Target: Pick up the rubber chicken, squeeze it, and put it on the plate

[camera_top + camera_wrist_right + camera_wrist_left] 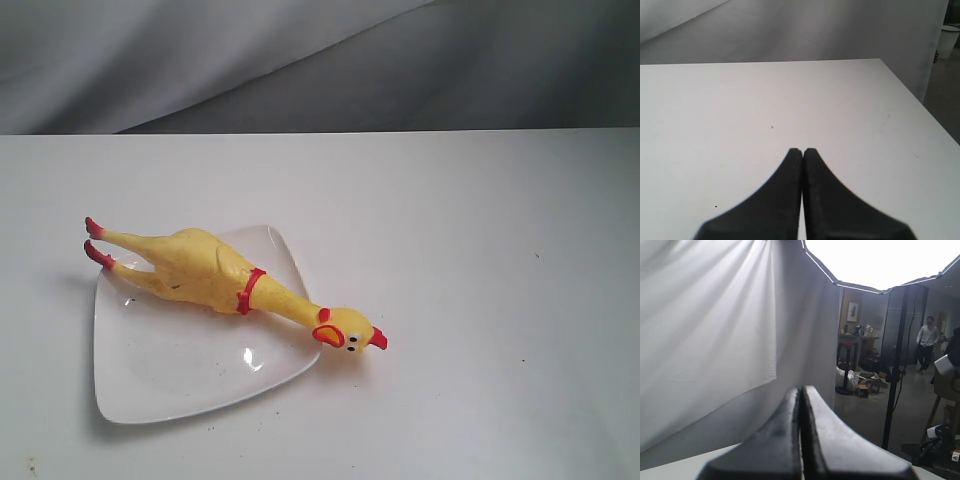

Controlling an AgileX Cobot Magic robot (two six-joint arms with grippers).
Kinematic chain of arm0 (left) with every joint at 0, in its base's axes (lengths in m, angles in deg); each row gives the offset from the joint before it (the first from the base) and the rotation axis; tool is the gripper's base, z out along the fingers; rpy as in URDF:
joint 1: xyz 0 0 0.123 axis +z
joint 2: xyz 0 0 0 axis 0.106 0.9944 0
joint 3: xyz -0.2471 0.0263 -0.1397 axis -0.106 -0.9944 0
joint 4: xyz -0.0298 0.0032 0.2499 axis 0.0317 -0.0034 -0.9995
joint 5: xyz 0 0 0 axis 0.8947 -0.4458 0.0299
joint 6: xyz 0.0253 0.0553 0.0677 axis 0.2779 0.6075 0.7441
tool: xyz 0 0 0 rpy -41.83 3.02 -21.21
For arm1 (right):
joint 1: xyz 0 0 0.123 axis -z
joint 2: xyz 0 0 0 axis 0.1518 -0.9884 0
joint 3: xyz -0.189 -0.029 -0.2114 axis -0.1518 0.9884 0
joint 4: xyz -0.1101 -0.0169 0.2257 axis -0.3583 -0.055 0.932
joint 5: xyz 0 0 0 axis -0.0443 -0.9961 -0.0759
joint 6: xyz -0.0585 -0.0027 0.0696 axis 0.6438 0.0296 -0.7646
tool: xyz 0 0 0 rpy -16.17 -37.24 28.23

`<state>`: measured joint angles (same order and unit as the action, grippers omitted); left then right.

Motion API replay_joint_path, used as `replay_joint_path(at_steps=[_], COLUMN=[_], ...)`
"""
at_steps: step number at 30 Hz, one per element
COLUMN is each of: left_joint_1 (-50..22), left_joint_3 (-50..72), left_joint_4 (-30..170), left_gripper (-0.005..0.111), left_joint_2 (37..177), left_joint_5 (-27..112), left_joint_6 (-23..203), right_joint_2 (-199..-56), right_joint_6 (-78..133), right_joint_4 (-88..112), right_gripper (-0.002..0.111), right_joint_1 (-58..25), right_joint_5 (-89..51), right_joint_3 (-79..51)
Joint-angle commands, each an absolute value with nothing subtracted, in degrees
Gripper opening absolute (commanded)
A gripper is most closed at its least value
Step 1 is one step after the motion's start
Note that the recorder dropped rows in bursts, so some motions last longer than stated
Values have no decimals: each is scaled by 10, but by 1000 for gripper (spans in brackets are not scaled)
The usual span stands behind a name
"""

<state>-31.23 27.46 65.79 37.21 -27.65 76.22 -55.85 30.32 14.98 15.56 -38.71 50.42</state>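
White desk [480,300] beneath everything, marked only by faint specks. Glossy white plate [160,370] toward 8 o'clock of the exterior view, one corner aimed at 1 o'clock. Lying across it from 10 to 4 o'clock, the rubber chicken [205,268]: body resting on the plate, red feet overhanging the rim at 10, head past the rim and down on the desk at 4. Probably too long to sit wholly inside. Looks delivered, hence nothing gripped. Left pincer [801,390] pressed together, empty, facing the grey backdrop [705,330]. Right pincer [802,151] likewise together, empty, over bare desk. No brand, label or writing legible anywhere.
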Motion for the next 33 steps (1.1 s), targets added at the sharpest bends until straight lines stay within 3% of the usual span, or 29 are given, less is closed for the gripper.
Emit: replay_joint_path(at_steps=[1, 12, 18, 24, 33], left_joint_1=[-294, -15, 101, 149, 154], left_joint_3=[273, 273, 273, 273, 273], left_joint_4=[649, 549, 554, 554, 492], left_gripper=[0, 0, 0, 0, 0], left_joint_2=[371, 371, 371, 371, 371], left_joint_5=[-274, -274, -274, -274, -274], left_joint_6=[760, 759, 759, 760, 759], right_joint_2=[-557, -557, -557, -557, -557], right_joint_6=[307, 307, 307, 307, 307], right_joint_4=[146, 146, 146, 146, 146], right_gripper=[0, 0, 0, 0, 0], right_joint_1=[158, 158, 158, 158, 158], right_joint_5=[-387, -387, -387, -387, -387], right_joint_3=[506, 506, 506, 506, 506])
